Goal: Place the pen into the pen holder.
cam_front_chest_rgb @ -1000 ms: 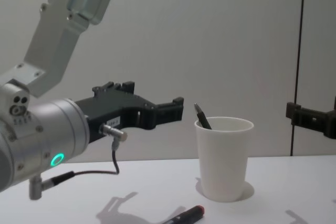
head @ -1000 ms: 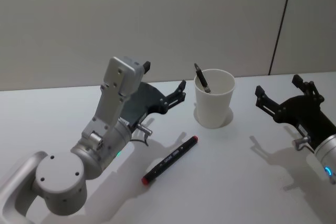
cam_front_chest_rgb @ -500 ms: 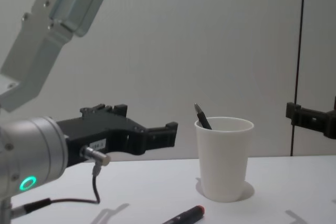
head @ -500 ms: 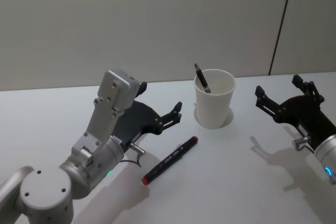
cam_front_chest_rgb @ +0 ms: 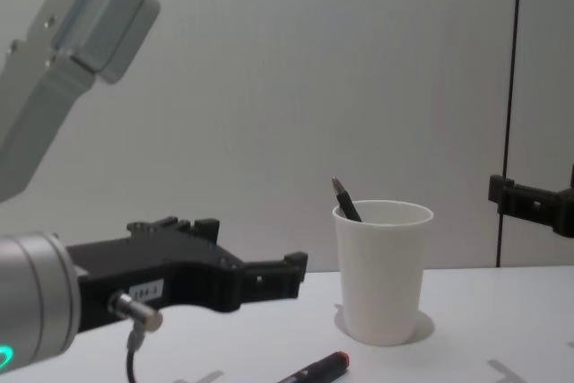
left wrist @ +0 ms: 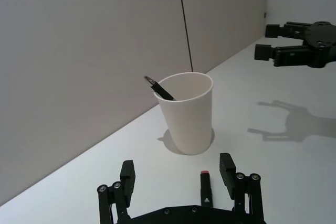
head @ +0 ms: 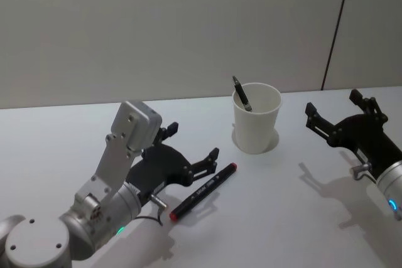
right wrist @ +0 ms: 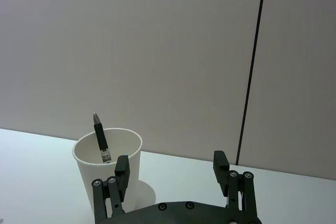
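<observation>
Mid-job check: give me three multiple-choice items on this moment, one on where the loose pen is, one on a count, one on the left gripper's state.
1. Where is the loose pen relative to the pen holder?
A. Inside it
B. Flat on the table beside it, by the left gripper
C. Lifted above it

2. How many pens stand in the pen holder?
A. One
B. None
C. Three

3. What is the left gripper's state?
A. Shut on the loose pen
B. Shut, empty
C. Open, holding nothing

Answers:
1 B: the head view shows the black, red-ended pen lying on the table.
2 A: a single dark pen leans on the rim.
3 C: the left wrist view shows its fingers spread, with the pen on the table between them.

The right gripper is parked open at the right.
</observation>
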{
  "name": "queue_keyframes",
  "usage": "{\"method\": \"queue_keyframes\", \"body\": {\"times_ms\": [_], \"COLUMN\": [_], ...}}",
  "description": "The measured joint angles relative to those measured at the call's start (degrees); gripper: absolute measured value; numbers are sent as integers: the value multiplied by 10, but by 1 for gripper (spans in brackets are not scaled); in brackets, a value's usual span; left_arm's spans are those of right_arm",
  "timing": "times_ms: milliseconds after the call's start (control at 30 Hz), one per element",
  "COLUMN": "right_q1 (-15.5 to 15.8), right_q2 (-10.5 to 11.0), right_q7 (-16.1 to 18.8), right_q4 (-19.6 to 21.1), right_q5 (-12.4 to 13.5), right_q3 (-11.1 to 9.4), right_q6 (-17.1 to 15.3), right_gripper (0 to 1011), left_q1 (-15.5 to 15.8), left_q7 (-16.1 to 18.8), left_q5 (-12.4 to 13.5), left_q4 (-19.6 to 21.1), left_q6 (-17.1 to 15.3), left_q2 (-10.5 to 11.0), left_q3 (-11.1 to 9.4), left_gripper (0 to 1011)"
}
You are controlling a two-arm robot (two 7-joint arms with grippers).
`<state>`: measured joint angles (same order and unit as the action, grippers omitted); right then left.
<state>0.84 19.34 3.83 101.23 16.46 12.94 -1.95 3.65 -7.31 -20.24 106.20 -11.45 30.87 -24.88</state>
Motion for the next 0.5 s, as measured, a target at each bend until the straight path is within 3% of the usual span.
{"method": "queue_keyframes", "body": {"times_ms": [200, 500], "right_q1": [0, 0], "right_q2": [0, 0], "right_q7": [0, 0], "right_q4": [0, 0], "right_q5": [0, 0], "right_q3": [0, 0], "right_q6": [0, 0], "right_gripper": [1001, 1001], "left_q1": [-17, -34], "left_q7": [-17, -39], "left_q5": [-18, -24], "left_q4": [14, 27], "left_q6": [-3, -12], "left_q2": [19, 38], "left_q3": [3, 4], "left_gripper": [1001, 1001]}}
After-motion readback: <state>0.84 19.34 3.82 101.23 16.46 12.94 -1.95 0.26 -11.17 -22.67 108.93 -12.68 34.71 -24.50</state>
